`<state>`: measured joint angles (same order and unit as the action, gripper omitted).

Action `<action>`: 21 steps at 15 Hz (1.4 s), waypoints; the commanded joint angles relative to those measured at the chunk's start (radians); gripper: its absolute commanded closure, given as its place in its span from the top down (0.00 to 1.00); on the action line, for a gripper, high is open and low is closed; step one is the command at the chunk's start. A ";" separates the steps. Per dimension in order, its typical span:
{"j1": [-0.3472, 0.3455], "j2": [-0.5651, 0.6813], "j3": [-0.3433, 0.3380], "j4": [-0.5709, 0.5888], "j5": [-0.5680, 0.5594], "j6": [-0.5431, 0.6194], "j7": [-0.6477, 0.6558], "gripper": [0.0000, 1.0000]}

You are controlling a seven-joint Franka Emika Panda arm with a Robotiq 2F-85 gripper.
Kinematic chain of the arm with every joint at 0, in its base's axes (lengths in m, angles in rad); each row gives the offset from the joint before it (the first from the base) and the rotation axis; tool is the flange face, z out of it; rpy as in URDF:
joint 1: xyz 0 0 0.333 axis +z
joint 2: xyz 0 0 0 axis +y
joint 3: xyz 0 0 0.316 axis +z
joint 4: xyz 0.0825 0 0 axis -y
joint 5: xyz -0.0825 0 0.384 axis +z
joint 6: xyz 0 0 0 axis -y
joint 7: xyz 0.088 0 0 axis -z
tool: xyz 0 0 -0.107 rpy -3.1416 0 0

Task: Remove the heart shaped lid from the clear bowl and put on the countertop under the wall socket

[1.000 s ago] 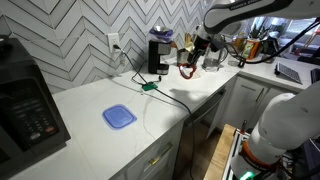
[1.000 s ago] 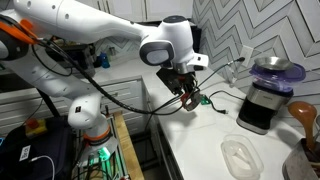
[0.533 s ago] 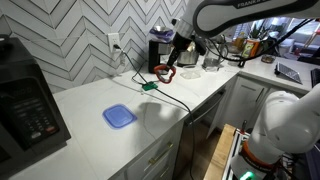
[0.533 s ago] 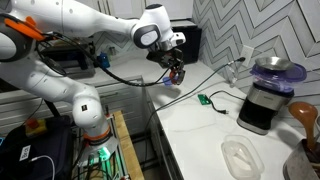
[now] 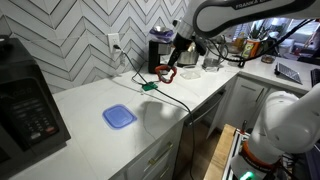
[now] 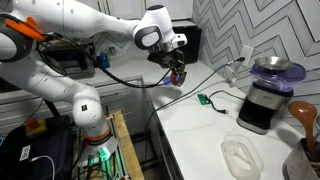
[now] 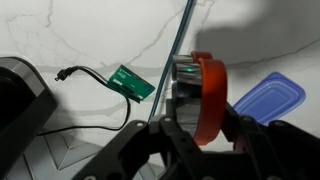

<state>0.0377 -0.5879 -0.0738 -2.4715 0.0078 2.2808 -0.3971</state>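
Above the countertop (image 5: 85,105), the gripper (image 5: 168,72) is clamped on the heart shaped lid (image 5: 166,73), which hangs in the air.

In an exterior view, the lid hangs high over the counter, off to the side of a small green board (image 5: 148,87); the wall socket (image 5: 114,42) is up on the tile beyond the board, a flat blue lid (image 5: 119,116) lies on the near side, and a black appliance (image 5: 157,55) stands close behind. In an exterior view, the gripper (image 6: 175,76) holds the red loop beyond the green board (image 6: 203,99), a black cable (image 6: 222,96) runs off the board, and the clear bowl (image 6: 242,155) sits well apart, uncovered. In the wrist view, the fingers (image 7: 236,128) pinch the lid (image 7: 208,92) between the green board (image 7: 132,82) and the blue lid (image 7: 268,100).
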 commanded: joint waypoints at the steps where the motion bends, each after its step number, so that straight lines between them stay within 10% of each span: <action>1: -0.013 0.078 0.093 0.033 -0.140 0.104 0.073 0.19; 8: -0.039 0.406 0.299 0.297 -0.581 0.173 0.227 0.19; 21: 0.027 0.870 0.224 0.693 -1.521 0.269 0.522 0.19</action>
<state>0.0477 0.2112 0.1597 -1.8303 -1.4000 2.5363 0.0372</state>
